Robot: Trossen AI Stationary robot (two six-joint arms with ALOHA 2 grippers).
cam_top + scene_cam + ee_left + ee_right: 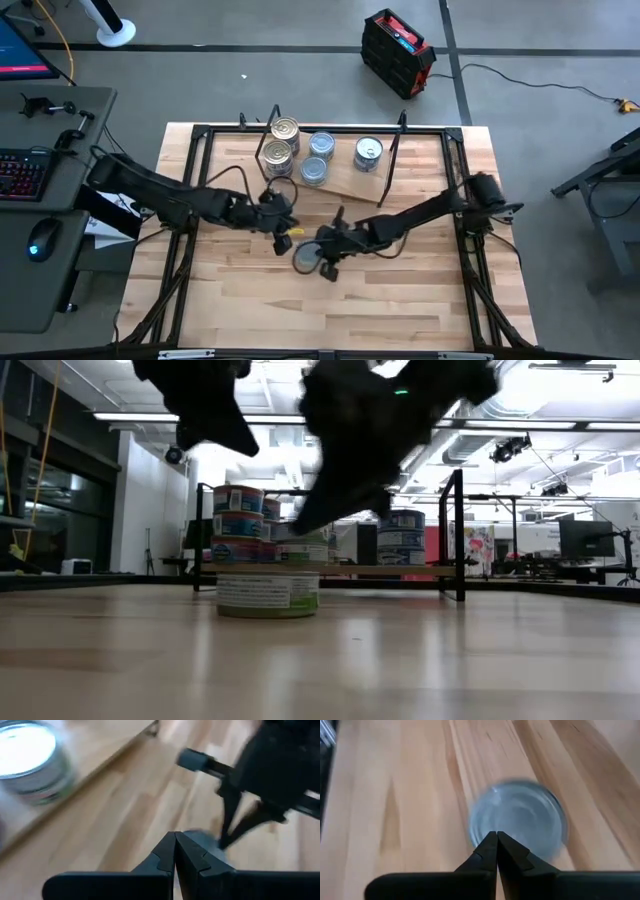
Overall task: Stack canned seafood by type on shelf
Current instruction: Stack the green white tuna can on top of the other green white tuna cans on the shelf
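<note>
Right gripper (496,836) pinched shut, empty, hovers just over a loose tin (518,817); left gripper (175,836) shut nearby. Next it must open, straddle the tin, carry it to the shelf (350,180).

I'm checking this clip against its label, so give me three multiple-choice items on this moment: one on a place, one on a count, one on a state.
1. Where is the loose tin?
A. on the bare tabletop, in front of the shelf
B. on the shelf
C. on the floor

2. How many tin stacks show on the shelf from above?
A. two
B. five
C. nine

3. How are the right gripper fingers?
A. wide open
B. shut on a tin
C. shut, holding nothing

Answers: 1 A, the high view shows it on the bare wood short of the shelf. 2 B, five lids show there. 3 C, the right wrist view shows the tips together above the tin.
</note>
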